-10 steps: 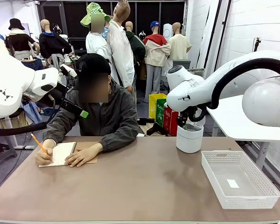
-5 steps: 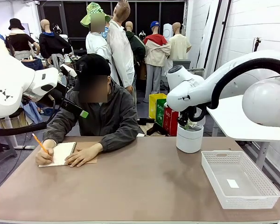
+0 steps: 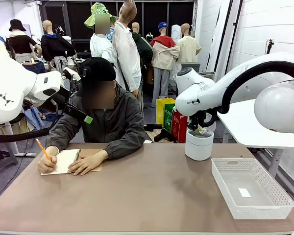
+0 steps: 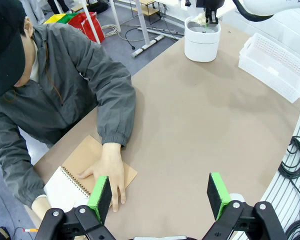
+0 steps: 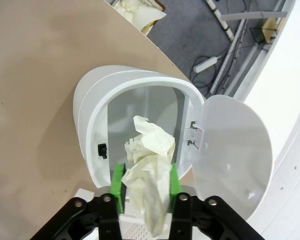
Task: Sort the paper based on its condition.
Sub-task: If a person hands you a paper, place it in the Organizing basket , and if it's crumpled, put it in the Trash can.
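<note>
Paper [image 5: 149, 165], crumpled, is pinched in the right tool [image 5: 146, 178] over the open bin [image 5: 90, 115]: best released centred over the mouth, clear of the lid [image 5: 235, 150]; left tool [image 4: 159, 195] gapes wide.

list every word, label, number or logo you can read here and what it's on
No text here is readable.
Coloured bins on the floor: white lettering, too small to read.
Left arm: black dotted mark, no letters.
Notebook: no legible writing.
Sticker in the basket: looks blank.
Crumpled paper in the right gripper: no print seen.
</note>
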Action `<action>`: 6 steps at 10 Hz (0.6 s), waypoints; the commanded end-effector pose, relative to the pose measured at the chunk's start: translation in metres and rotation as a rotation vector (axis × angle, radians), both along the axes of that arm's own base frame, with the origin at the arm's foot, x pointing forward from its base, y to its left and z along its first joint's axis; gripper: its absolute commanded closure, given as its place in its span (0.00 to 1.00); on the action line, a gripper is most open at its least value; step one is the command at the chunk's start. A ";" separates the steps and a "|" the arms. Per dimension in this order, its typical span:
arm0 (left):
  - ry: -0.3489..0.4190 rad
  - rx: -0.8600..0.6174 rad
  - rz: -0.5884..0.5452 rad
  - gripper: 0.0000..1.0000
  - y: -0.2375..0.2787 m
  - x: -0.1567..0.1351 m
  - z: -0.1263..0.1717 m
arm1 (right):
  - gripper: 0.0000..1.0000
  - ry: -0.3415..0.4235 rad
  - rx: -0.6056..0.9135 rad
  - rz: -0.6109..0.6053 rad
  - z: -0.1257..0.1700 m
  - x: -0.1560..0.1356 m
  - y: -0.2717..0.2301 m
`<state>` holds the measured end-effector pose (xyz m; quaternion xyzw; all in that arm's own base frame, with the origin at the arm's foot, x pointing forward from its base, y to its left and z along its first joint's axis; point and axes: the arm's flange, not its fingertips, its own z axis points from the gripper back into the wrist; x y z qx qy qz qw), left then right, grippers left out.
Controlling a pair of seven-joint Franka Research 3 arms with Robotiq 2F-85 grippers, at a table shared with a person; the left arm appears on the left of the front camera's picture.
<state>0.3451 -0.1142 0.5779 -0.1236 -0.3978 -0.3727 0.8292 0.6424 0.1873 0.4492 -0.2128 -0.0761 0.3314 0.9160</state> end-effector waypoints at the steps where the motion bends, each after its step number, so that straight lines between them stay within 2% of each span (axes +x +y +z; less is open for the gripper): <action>1: 0.009 -0.002 -0.003 0.00 0.001 0.000 0.001 | 0.99 0.000 0.027 -0.018 0.002 0.006 0.000; 6: 0.009 -0.002 -0.003 0.00 0.001 0.000 0.001 | 1.00 -0.025 0.012 -0.017 0.000 0.010 -0.003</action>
